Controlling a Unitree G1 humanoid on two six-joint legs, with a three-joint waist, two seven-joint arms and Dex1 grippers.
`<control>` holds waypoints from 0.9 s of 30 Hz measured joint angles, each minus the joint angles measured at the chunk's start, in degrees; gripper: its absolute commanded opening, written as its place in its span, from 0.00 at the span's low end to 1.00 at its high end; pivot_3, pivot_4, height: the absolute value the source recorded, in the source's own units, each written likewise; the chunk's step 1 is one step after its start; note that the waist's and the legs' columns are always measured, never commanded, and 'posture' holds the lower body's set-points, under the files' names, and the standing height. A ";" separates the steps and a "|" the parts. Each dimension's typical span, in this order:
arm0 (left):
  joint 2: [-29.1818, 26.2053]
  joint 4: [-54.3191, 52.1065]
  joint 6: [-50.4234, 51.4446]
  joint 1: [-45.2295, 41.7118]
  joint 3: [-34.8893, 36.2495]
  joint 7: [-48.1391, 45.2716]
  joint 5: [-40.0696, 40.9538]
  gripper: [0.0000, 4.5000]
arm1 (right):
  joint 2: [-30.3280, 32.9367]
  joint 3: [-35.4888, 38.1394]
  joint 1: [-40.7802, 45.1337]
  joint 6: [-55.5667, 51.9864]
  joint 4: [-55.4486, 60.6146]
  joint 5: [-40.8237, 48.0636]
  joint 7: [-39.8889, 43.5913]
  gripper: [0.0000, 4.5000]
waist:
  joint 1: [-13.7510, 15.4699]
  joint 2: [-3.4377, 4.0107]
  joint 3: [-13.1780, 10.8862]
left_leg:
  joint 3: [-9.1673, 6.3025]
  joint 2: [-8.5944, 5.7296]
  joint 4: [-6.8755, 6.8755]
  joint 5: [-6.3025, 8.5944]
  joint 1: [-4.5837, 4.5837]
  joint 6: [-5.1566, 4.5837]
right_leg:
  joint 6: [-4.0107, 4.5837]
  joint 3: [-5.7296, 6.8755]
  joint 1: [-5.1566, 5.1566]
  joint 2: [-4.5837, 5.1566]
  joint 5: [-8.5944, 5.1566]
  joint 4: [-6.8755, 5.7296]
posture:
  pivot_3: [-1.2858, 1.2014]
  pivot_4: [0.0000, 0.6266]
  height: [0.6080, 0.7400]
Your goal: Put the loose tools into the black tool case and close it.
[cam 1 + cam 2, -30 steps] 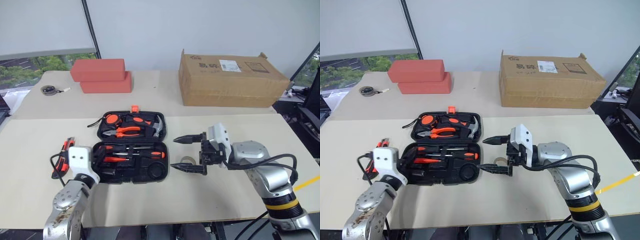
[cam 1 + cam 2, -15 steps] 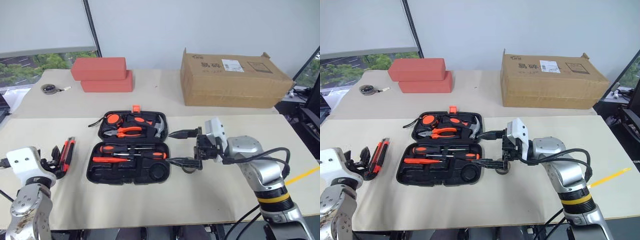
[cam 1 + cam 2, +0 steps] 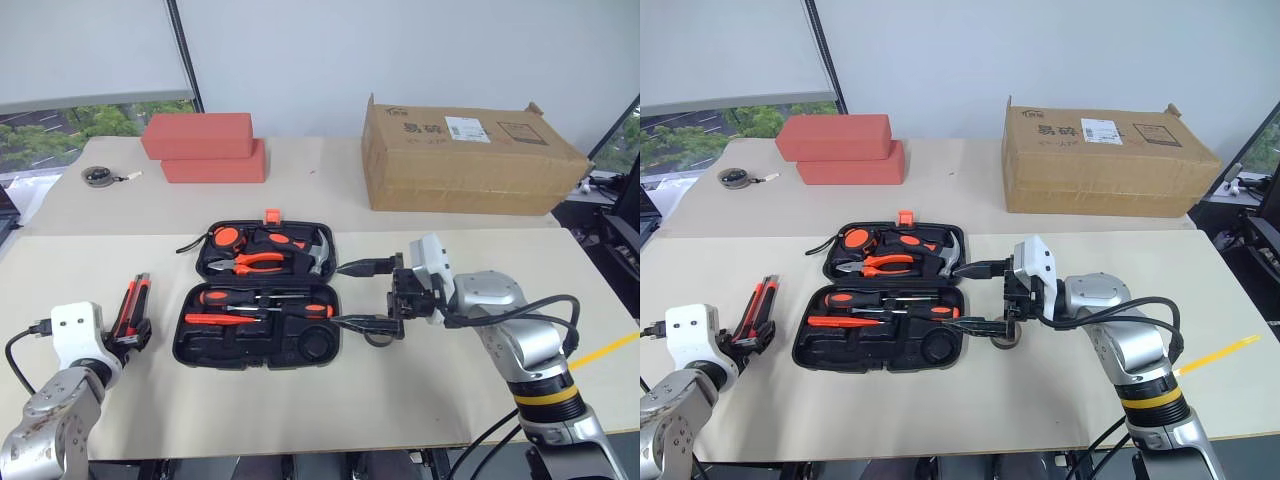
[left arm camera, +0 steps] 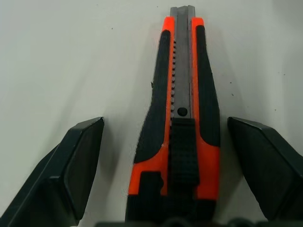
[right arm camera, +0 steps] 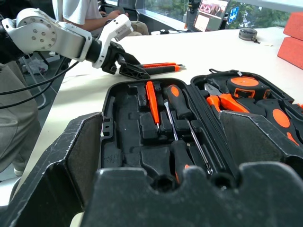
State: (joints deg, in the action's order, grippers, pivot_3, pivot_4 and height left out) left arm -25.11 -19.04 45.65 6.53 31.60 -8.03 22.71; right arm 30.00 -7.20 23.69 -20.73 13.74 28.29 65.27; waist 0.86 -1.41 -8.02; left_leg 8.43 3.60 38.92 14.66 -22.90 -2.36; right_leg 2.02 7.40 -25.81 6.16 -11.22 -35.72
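Nearest, toward the tabletop's front left corner, the left gripper (image 4: pixel 177 165) stands spread, one black wedge-shaped finger on each side of the orange-and-black utility knife (image 4: pixel 182 113) and neither touching it. The step in hand looks like picking that knife up. To do it well, close squarely across the thick ribbed handle, not the thin grey blade rail, keeping the fingers low against the table, since the knife lies flat and its smooth tapered plastic could slip forward out of a shallow pinch.

Further in, at mid-table, the flat black moulded-plastic tool case (image 3: pixel 256 310) lies open, two orange-and-black-handled screwdrivers (image 3: pixel 262 297) and a slim orange tester pen (image 3: pixel 212 320) seated in the shaped recesses of its near half.

Just beside the case's right edge, the right gripper (image 3: pixel 360 294) hangs with fingers wide apart, pinching nothing, over a small grey tape roll (image 3: pixel 1006 334) resting on the table, round and likely to roll.

Toward the back edge sit two red rectangular blocks (image 3: pixel 205 148) and a brown cardboard box (image 3: pixel 465 155).
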 measured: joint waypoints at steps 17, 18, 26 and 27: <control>-8.44 -4.19 -16.48 -3.14 2.09 -30.82 17.61 0.40 | 0.21 0.14 -0.01 0.35 -0.81 0.07 0.42 1.00 | -0.02 -0.22 -0.01 | 0.06 -0.06 0.01 -0.02 -0.32 0.03 | 0.04 0.04 -0.29 -0.01 0.02 -0.01 | 0.52 0.24 0.79; -10.16 -4.84 -16.53 -2.45 1.29 -33.74 18.30 0.40 | 0.48 0.25 -0.01 0.35 -0.83 0.07 0.54 1.00 | -0.09 -0.18 -0.02 | 0.08 -0.08 0.00 -0.03 -0.31 0.02 | 0.04 0.04 -0.31 -0.07 0.02 0.00 | 0.52 0.24 0.79; -27.80 2.82 -32.94 -0.92 -14.92 -67.55 8.56 0.40 | 2.30 1.77 -0.13 0.40 -2.02 0.11 2.32 1.00 | -0.15 0.11 -0.14 | 0.16 -0.02 -0.02 -0.05 -0.23 0.11 | 0.26 -0.03 -0.37 -0.32 -0.16 0.00 | 0.52 0.24 0.79; -28.69 4.63 -35.07 -1.44 -15.95 -69.91 7.30 0.40 | 2.30 1.79 -0.12 0.41 -2.02 0.11 2.32 1.00 | -0.12 0.15 -0.16 | 0.16 -0.01 -0.02 -0.05 -0.24 0.12 | 0.34 -0.01 -0.40 -0.32 -0.21 0.00 | 0.52 0.24 0.79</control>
State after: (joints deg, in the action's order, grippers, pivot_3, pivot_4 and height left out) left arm -53.80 -14.41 10.58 5.10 15.65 -77.94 30.01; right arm 32.30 -5.42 23.57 -20.32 11.72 28.40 67.59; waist 0.73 -1.27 -8.18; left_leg 8.59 3.60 38.90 14.61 -23.15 -2.25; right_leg 2.36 7.39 -26.21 5.83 -11.42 -35.72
